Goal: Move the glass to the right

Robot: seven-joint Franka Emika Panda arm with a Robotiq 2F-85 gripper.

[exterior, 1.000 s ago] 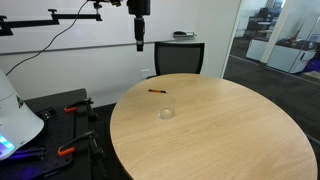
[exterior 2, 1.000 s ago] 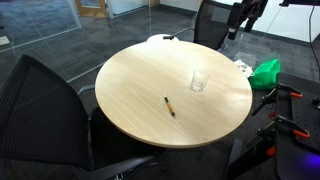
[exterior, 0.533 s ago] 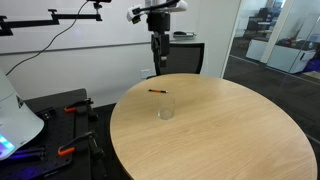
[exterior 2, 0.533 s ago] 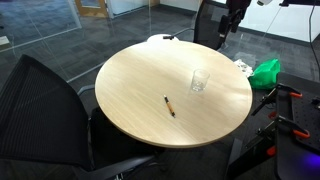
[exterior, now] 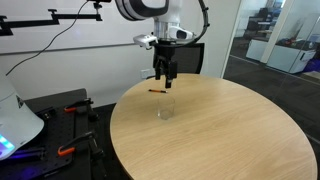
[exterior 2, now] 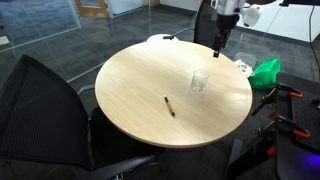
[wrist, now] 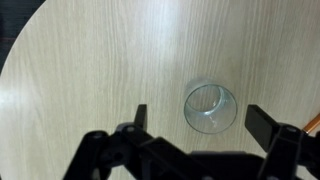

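Gripper (wrist: 198, 120) wide open, holding nothing.
Glass (wrist: 211, 107) upright below, framed between the fingers (wrist: 140, 116) in wrist view, untouched.

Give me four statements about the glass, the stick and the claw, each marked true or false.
1. The glass stands upright on the table. True.
2. The claw is shut on the glass. False: it is open, above the glass, not touching it.
3. The pen-like stick lies inside the glass. False: it lies on the table, apart from the glass.
4. In the wrist view the glass shows between the claw's fingers. True.
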